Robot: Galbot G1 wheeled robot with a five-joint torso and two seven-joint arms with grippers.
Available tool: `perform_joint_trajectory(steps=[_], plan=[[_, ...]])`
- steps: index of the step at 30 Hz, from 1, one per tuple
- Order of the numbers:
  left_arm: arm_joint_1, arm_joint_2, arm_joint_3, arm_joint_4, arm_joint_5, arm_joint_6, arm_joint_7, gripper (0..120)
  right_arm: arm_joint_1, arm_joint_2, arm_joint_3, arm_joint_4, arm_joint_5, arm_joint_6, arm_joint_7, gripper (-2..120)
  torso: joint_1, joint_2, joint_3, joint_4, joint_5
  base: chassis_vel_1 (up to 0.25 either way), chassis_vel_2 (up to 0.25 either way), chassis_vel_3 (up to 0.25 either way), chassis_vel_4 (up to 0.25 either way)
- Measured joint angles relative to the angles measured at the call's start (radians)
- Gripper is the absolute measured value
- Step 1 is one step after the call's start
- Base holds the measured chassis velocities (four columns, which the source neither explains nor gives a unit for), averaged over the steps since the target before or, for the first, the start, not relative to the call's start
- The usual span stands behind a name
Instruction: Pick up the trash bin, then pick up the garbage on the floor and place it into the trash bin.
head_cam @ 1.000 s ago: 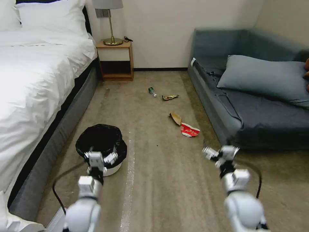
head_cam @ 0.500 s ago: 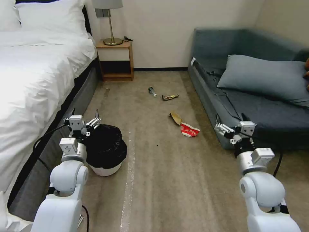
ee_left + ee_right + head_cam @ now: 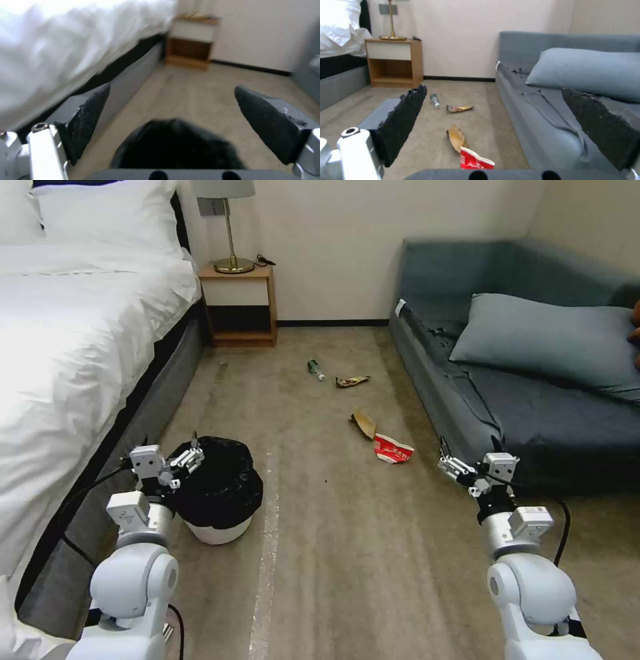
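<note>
The trash bin (image 3: 220,490) stands upright on the carpet (image 3: 333,553), near the grey base of the bed (image 3: 80,333). It is a small round white bin; its crinkled black liner bag drapes over the rim.

The left gripper (image 3: 175,459) hangs at the bed-side edge of the bin, well above the bag's top. Its jaws are spread, with nothing between them. In the left wrist view the black bag (image 3: 176,147) lies below and between the two dark finger pads (image 3: 88,120).

The right gripper (image 3: 460,471) is held above the floor just beside the front edge of the blue-grey sofa (image 3: 533,400). Its jaws are spread and hold nothing.

Four litter items lie on the carpet between bed and sofa, well apart from the bin:
- The red-and-white carton (image 3: 393,449), crumpled, lies nearest the sofa front.
- The tan cardboard scrap (image 3: 364,424) lies just beside the carton, on its far side.
- The brown-yellow snack wrapper (image 3: 352,380) lies farther off.
- The small green bottle (image 3: 315,369) lies on its side near the wrapper, its white cap towards the robot.

The right wrist view shows the same four items between the gripper's pads.

A wooden nightstand (image 3: 240,303) with a brass lamp (image 3: 230,227) stands against the far wall. A blue-grey pillow (image 3: 553,340) rests on the sofa.
</note>
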Motion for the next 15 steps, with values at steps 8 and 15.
perform_joint_trajectory(steps=[8,15], plan=[[-0.032,-0.025,-0.027,0.048,-0.139,0.066,-0.173,100,-0.004,0.007,-0.002,0.005,-0.003,0.005,-0.011,100,0.0,0.0,0.0,0.0003,-0.0005,0.0,0.0,0.0,0.0],[-0.059,-0.027,-0.028,0.071,-0.202,0.085,-0.23,99,-0.01,0.014,-0.01,0.005,-0.009,0.016,-0.04,100,0.0,0.0,0.0,0.0004,-0.0005,0.0,0.0,0.0,0.0]])
